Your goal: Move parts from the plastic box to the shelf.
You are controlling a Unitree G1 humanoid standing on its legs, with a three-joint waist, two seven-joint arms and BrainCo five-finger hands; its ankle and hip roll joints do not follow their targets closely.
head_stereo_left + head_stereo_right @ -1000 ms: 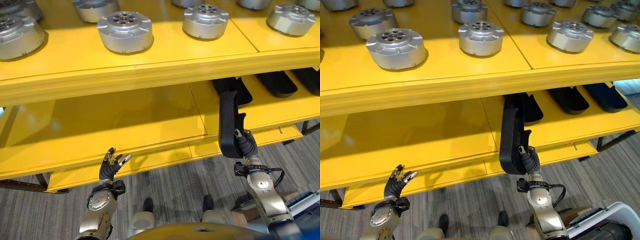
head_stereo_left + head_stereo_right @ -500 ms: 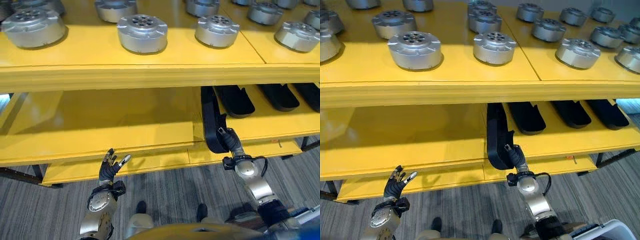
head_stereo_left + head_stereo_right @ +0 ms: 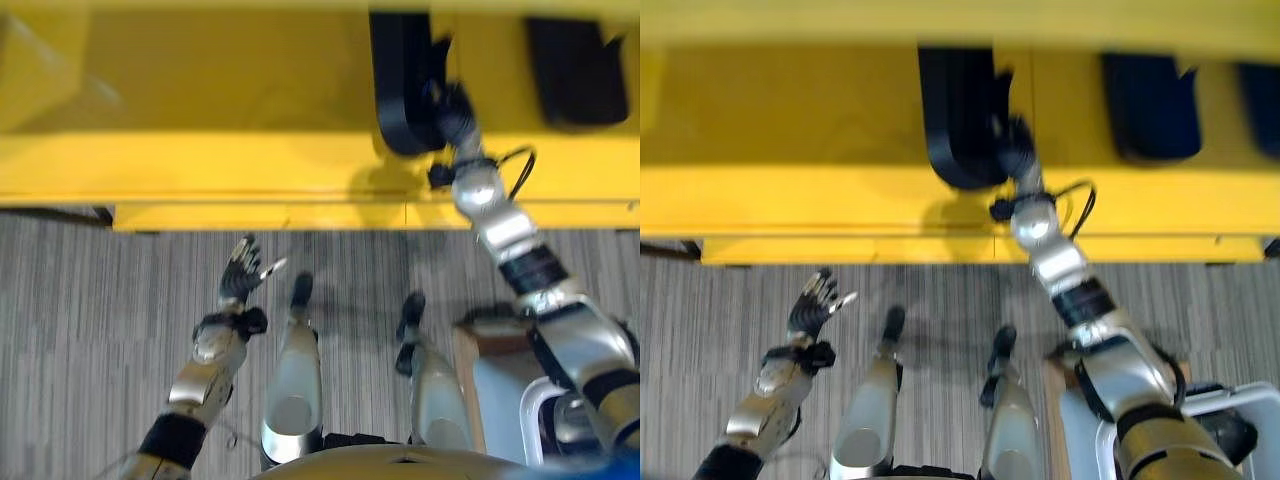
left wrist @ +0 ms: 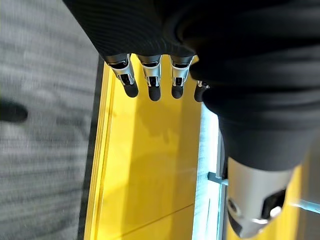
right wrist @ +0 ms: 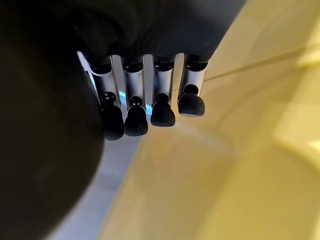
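A long black part (image 3: 403, 85) is held in my right hand just over the yellow shelf's (image 3: 200, 150) lower level, its near end at the front lip. My right hand (image 3: 452, 112) reaches out to that end with fingers curled on it; in the right wrist view the curled fingers (image 5: 150, 100) sit against the dark part (image 5: 45, 165) above the yellow board. My left hand (image 3: 243, 275) hangs over the carpet in front of the shelf, fingers spread and holding nothing; its straight fingers (image 4: 150, 82) show in the left wrist view.
Two more black parts (image 3: 575, 70) (image 3: 1150, 105) lie further right on the same level. A pale plastic box (image 3: 1240, 420) stands on the floor at the lower right beside a cardboard piece (image 3: 465, 350). Striped grey carpet (image 3: 100, 330) lies before the shelf.
The camera has tipped down, so the upper shelf with the silver discs has left the picture. My right arm is stretched further out with the black part. The left hand stays spread.
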